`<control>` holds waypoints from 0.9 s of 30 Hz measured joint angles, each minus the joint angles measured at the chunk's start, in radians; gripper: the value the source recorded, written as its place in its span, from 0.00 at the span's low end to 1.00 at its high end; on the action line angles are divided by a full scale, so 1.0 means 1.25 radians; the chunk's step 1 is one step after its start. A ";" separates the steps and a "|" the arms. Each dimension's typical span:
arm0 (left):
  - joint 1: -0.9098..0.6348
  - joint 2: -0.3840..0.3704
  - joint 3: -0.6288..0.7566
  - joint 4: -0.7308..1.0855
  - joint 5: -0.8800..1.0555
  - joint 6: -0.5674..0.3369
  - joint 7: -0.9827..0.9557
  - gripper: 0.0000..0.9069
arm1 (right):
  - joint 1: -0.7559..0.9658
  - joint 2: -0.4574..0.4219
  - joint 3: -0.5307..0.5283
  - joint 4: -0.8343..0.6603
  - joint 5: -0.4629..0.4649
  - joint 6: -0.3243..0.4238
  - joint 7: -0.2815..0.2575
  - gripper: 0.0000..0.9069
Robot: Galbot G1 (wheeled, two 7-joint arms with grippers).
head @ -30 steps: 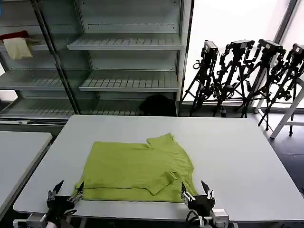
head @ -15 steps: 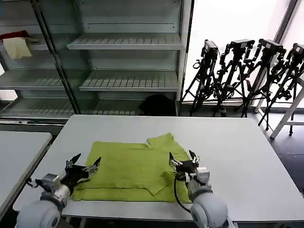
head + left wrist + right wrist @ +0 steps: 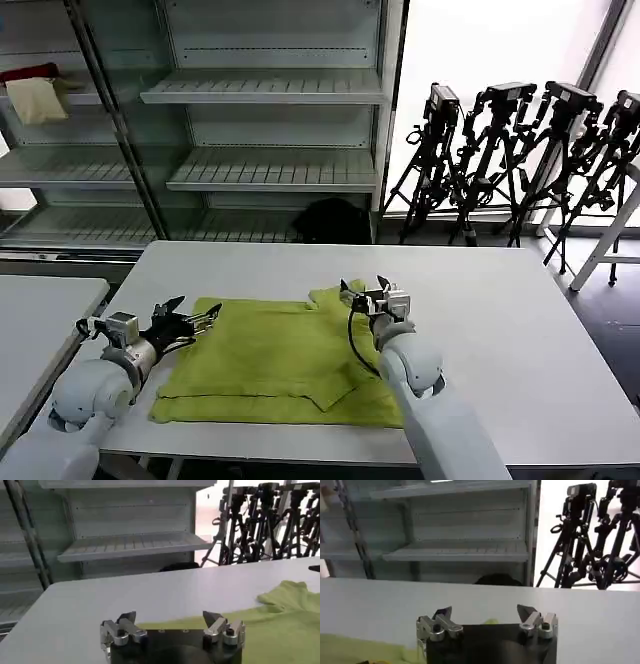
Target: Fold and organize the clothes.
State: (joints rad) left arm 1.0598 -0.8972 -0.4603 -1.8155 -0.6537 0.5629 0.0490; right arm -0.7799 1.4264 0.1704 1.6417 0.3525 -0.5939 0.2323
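Left hand [image 3: 190, 322] hovers with its fingers spread at the far-left corner of the lime T-shirt [image 3: 285, 355], gripping nothing. The right hand [image 3: 367, 295] sits at the far-right corner, by the raised fold near the neck, fingers likewise apart and empty. Both wrist views confirm parted fingers — the left hand [image 3: 172, 625] just above the shirt's far edge [image 3: 280, 630], the right hand [image 3: 485, 617] above bare bench with a strip of green cloth [image 3: 365, 650] beside it.

The T-shirt lies near the front edge of the white bench [image 3: 500, 330], spread in a rough rectangle. One sleeve appears turned in over the body and the far-right corner is bunched, so by judgement the side folds are partly made. Remaining work: grip the two far corners, fold the shirt across its length, then square the bundle.

Surroundings — a second bench [image 3: 40, 310] stands to the left, apart from the work. Metal shelving [image 3: 260, 130] lines the back wall, with red and cream cloths [image 3: 38, 90] on an upper shelf. Camera tripods [image 3: 520, 160] stand by the window, and a dark object [image 3: 332, 222] lies on the floor. Nothing lies on the bench to obstruct the fold.
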 measured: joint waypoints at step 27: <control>-0.122 -0.006 0.069 0.204 0.053 0.011 0.035 0.89 | 0.048 -0.004 0.002 -0.123 -0.032 0.001 -0.016 0.91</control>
State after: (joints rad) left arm 0.9069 -0.9052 -0.3737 -1.5601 -0.5878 0.5763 0.0926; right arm -0.7194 1.4210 0.1733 1.4874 0.3124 -0.5926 0.2125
